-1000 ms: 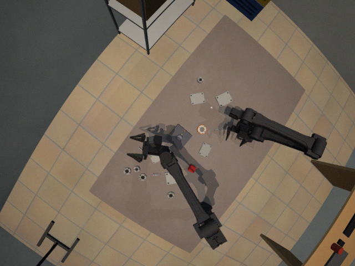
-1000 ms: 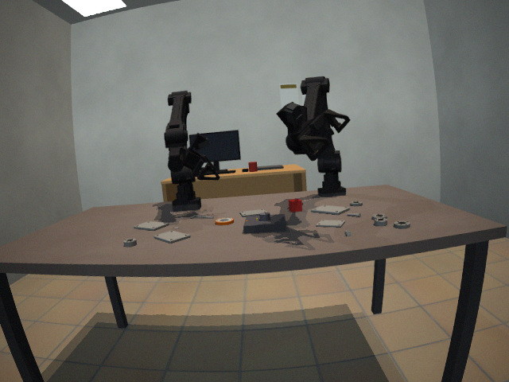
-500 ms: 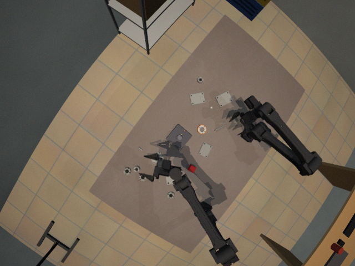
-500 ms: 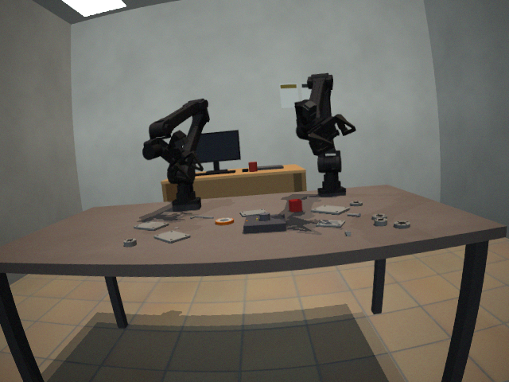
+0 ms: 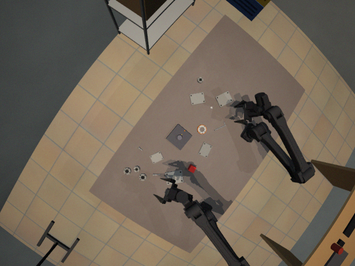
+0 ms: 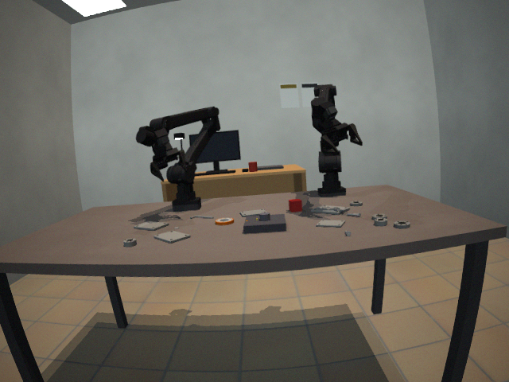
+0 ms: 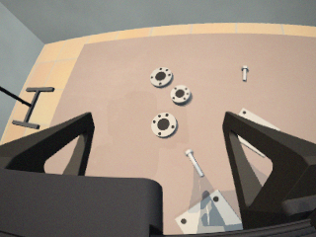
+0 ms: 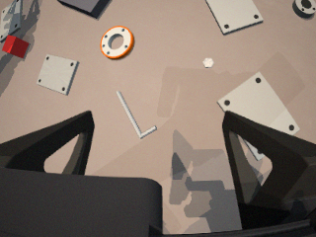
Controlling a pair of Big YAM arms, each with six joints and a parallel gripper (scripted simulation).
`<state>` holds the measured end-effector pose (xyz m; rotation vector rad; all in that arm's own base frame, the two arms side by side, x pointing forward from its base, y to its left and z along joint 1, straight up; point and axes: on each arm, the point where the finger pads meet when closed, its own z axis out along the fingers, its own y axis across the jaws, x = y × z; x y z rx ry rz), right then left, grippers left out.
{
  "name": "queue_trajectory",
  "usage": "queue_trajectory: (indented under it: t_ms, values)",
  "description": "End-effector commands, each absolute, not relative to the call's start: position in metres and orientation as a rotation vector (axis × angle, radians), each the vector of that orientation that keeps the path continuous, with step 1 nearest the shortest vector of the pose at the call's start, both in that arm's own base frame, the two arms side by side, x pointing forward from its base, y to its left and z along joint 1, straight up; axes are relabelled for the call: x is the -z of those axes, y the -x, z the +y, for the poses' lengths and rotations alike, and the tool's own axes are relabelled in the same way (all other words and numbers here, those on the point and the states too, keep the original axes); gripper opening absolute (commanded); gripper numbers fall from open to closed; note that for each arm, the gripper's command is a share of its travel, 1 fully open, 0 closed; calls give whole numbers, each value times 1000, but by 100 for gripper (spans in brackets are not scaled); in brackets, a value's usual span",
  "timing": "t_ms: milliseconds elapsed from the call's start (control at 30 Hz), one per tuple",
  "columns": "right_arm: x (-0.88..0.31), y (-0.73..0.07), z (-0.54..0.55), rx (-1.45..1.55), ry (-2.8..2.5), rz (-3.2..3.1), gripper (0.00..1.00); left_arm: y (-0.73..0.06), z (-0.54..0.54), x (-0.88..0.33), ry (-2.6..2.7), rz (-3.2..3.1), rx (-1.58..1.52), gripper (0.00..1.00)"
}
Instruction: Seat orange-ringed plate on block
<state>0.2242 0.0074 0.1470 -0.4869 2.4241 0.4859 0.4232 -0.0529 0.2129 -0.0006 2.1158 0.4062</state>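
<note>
The orange-ringed plate [image 5: 202, 129] lies flat on the table, beside the dark grey block [image 5: 179, 136] and apart from it. The block carries a round post [image 5: 179, 137] and a small orange pin [image 5: 184, 131]. My right gripper [image 5: 236, 113] is open and empty, raised well above the table to the side of the plate. My left gripper [image 5: 162, 189] is open and empty, held high above a group of flanges [image 7: 164, 124]. The plate's small holes are too small to tell apart.
Several grey square plates [image 5: 197, 98] lie around the block. A hex key [image 8: 132, 120] lies near the orange plate. A red cube [image 5: 191, 168], several flanges [image 5: 127, 170] and loose screws [image 7: 194, 161] lie near the left arm. A shelf unit [image 5: 143, 17] stands off the table.
</note>
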Motion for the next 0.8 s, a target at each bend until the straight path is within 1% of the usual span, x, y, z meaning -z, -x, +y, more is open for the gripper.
queue_trajectory:
  t_ms: [0,300,367,433,600,767]
  values:
    - [-169,-249,-7,-385,249,2438,100,-388,-29,-200,73,2216,-357,100]
    - [-171,-282,-51,-134,-154,2471,100,-296,10,-175,56,2441,-182,100]
    - [-171,-287,-60,-73,-218,2471,100,-289,15,-185,61,2444,-145,100]
    - [-171,-287,-60,-73,-218,2471,100,-289,15,-185,61,2444,-145,100]
    - [-172,-297,-77,42,-333,2465,100,-262,23,-168,80,2513,-75,100]
    - [-173,-301,-85,103,-368,2464,100,-262,25,-173,118,2521,-36,100]
